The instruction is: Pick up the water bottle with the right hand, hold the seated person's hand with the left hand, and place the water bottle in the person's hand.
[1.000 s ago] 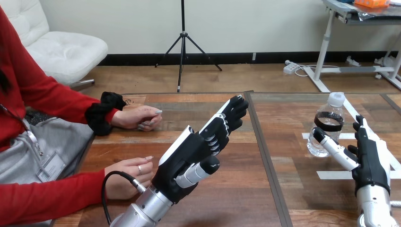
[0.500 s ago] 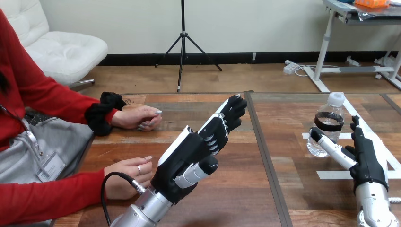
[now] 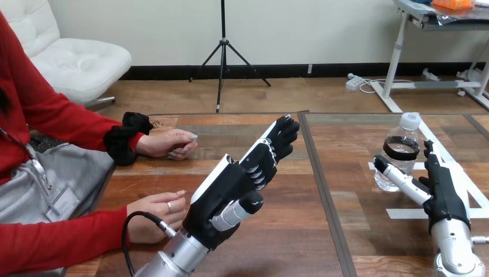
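Observation:
A clear water bottle (image 3: 399,151) with a white cap and a dark band stands upright on the table at the right. My right hand (image 3: 443,190) is open just to its right, thumb stretched in front of the bottle's lower part and fingers beside it, nothing curled round it. My left hand (image 3: 239,180) is open above the table's middle, fingers straight and pointing away. The person's near hand (image 3: 154,213) rests on the table just left of my left wrist, apart from it. The person's far hand (image 3: 172,143) lies loosely curled further back.
White tape strips (image 3: 410,213) mark the wooden table (image 3: 288,242) around the bottle. A dark seam (image 3: 320,190) runs down the table's middle. The person sits at the left edge.
My right hand has crept forward and left, closer to the bottle. My left hand has drifted slightly left. The bottle and the person's hands have stayed put.

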### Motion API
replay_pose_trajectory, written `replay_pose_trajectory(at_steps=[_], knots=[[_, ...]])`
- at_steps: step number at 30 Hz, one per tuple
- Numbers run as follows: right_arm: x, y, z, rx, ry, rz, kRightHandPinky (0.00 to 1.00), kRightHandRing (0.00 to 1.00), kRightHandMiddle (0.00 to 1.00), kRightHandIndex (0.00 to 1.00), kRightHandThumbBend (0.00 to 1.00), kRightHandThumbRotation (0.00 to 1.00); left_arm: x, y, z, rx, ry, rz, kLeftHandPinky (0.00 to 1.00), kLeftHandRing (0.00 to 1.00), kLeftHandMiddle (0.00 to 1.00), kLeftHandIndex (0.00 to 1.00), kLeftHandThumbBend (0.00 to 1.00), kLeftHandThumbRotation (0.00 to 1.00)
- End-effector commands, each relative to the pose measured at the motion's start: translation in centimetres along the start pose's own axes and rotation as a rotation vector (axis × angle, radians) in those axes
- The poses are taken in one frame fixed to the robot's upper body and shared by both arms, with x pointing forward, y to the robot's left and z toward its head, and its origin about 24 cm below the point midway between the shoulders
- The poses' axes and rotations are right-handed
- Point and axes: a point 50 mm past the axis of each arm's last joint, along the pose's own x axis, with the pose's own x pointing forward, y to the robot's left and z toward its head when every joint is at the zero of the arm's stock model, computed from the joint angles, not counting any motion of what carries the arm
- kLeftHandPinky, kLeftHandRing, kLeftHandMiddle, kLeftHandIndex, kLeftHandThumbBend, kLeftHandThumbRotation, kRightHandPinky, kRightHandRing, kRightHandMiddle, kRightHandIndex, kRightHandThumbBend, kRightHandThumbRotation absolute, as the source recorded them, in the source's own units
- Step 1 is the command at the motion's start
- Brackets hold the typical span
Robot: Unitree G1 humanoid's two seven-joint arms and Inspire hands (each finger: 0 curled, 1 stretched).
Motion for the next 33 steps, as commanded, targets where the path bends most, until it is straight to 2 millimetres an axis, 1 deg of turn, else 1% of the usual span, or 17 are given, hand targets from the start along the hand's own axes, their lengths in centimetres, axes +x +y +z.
replay_pose_trajectory(at_steps=[1,8,33], knots=[[1.99,-0.69,3.73,-0.003,-0.105,-0.017,0.93,1.00,1.00,1.00,1.00,0.57,1.19,-0.03,0.83,0.023,-0.080,0.011,1.00,1.00,1.00,1.00,1.00,0.84],[2.20,-0.74,3.97,-0.009,-0.099,-0.016,0.93,1.00,1.00,1.00,1.00,0.57,1.05,0.12,0.94,0.036,-0.084,0.017,1.00,1.00,1.00,1.00,1.00,0.84],[2.96,-0.26,4.64,-0.010,-0.045,0.003,0.92,0.99,1.00,1.00,1.00,0.50,0.44,0.80,1.30,0.047,-0.101,0.028,1.00,1.00,1.00,1.00,1.00,0.83]])
